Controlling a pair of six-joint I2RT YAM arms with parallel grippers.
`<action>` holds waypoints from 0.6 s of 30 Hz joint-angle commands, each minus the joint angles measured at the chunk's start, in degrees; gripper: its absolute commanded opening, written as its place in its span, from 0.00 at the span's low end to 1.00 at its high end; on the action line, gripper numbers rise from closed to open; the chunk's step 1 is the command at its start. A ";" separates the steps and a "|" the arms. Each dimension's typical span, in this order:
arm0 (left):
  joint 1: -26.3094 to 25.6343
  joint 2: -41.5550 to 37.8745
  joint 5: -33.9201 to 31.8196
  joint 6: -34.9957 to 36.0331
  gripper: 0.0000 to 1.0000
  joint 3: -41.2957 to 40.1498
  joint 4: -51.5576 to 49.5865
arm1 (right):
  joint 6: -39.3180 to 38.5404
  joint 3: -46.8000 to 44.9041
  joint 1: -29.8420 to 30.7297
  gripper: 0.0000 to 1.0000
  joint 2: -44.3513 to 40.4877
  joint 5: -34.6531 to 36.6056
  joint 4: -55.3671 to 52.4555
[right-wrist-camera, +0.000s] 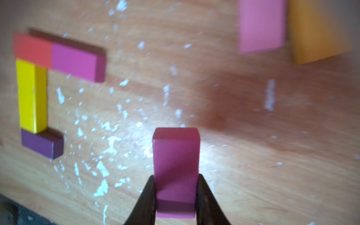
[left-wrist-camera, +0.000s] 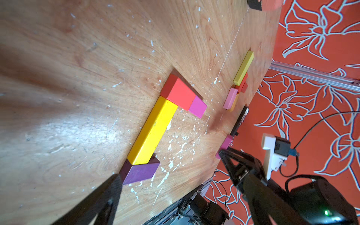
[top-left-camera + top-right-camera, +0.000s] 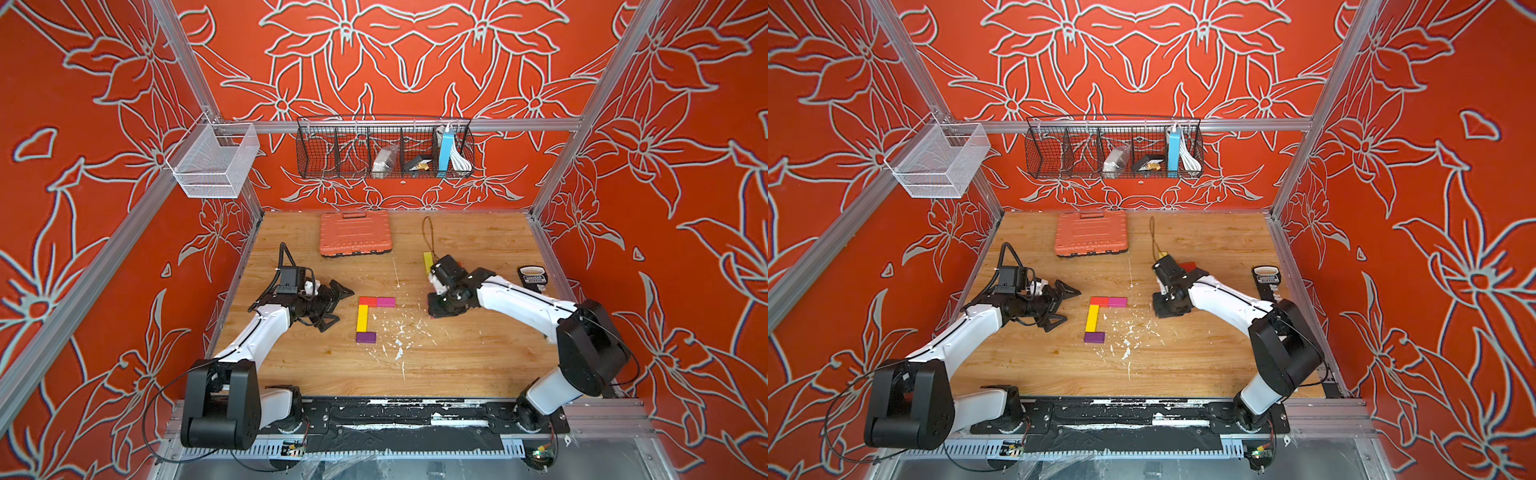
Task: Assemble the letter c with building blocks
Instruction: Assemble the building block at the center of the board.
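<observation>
While right claw (image 1: 176, 181) pinches magenta block (image 1: 176, 153), black label (image 3: 533, 279) illegible

Bench (image 3: 457, 365): wood-grain, faint sheen, scuffed, white flaky specks. Yellow block (image 2: 153, 130): smooth painted, semi-gloss. Dark magenta block (image 1: 176, 165): smooth, satin. Orange case (image 3: 355, 232): ribbed moulded plastic, matt. Left claw (image 3: 345, 304): matt black plastic. Frame rail (image 3: 519, 124): brushed metal. Wire basket (image 3: 320, 153): black metal mesh.
</observation>
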 commanded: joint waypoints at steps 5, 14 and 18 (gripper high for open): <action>3.25 -3.39 -0.30 1.18 0.99 -0.68 -3.45 | -5.69 6.37 11.64 0.13 6.99 1.30 -3.05; 4.71 -5.98 -0.74 1.36 0.98 -1.54 -5.24 | -10.41 11.58 16.26 0.14 14.42 -0.56 -4.37; 5.17 -6.49 -0.69 1.87 0.99 -2.14 -5.87 | -11.10 13.02 17.50 0.14 16.15 -0.76 -4.63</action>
